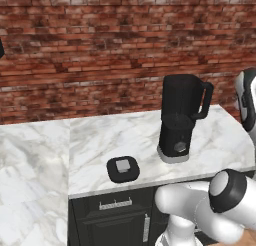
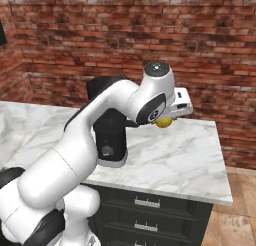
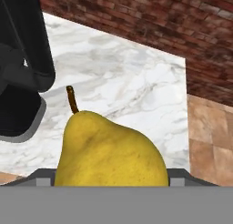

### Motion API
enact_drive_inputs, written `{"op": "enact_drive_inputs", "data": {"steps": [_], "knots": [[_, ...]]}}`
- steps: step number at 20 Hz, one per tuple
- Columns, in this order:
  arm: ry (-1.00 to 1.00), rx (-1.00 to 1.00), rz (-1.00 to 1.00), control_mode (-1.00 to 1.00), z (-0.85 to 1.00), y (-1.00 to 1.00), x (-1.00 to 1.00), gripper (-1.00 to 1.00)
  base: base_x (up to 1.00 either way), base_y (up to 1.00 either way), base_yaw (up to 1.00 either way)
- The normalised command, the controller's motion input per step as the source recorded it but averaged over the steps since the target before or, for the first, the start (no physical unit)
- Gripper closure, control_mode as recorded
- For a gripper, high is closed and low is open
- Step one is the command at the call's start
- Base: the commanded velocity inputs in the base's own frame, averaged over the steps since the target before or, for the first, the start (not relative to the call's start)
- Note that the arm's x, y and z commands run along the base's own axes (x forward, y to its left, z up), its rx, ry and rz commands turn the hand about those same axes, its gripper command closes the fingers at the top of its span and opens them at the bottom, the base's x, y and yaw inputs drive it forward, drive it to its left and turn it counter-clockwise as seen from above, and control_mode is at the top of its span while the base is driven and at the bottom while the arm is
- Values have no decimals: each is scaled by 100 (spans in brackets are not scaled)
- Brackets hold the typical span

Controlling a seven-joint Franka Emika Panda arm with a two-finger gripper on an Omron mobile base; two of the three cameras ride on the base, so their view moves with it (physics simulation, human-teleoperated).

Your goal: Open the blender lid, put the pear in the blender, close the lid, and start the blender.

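Gripper [image 2: 167,121] clenched on the pear [image 2: 164,122], held up in the air above the marble counter [image 2: 175,155], right of the blender [image 2: 111,125] and near its upper half in the right base view; fingertips themselves hidden behind the fruit in the hand view, so exact jaw gap can't be read, only that the pear sits between them. Counter: white-grey marble, brick wall [image 1: 100,50] behind, dark drawers [image 2: 150,210] below. Blender: tall, black, dark jar open at the top with no lid on it, looped handle on its right side in the left base view, flared base with grey knob facing front, standing upright toward the right end of the counter. Blender lid [image 1: 123,169]: flat black rounded square, light-grey square cap in centre, lying flat on the counter near the front edge, left of the blender base and apart from it. Pear: yellow, faint brown speckling, narrow top, short dark stem pointing up in the hand view, blender base at left behind it.
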Motion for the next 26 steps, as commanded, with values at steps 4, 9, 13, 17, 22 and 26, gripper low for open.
{"op": "enact_drive_inputs", "data": {"steps": [4,9,13,17,22,26], "knots": [[-7,0,0,-100,91,30,-34,100,0,0,0],[-1,0,0,-100,80,48,-21,100,0,0,0],[0,-1,0,-100,55,70,0,100,0,0,0],[5,0,0,-100,13,92,21,100,0,0,0],[5,0,0,-100,1,82,36,100,0,0,0],[4,0,0,-100,0,57,47,100,0,0,0]]}}
